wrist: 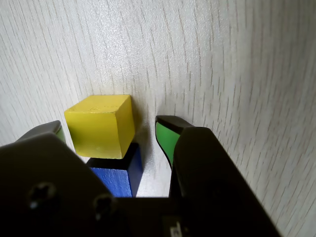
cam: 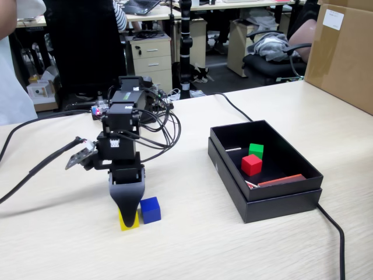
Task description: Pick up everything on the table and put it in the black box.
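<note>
Straddling the yellow cube (wrist: 101, 126), the pincer (wrist: 111, 131) stood spread apart, unclenched; only the wrist view revealed its gap.

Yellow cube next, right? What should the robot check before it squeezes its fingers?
1. Fingers open: ok, the gripper shows a wide gap in the wrist view.
2. Yellow cube between the fingers: ok.
3. Fingers touching the yellow cube: cannot tell.
4. Blue cube clear of the grasp: not ok, it sits right against the yellow one, between the fingers too.
5. Black box has room: ok, the green cube and red cube lie inside.
</note>
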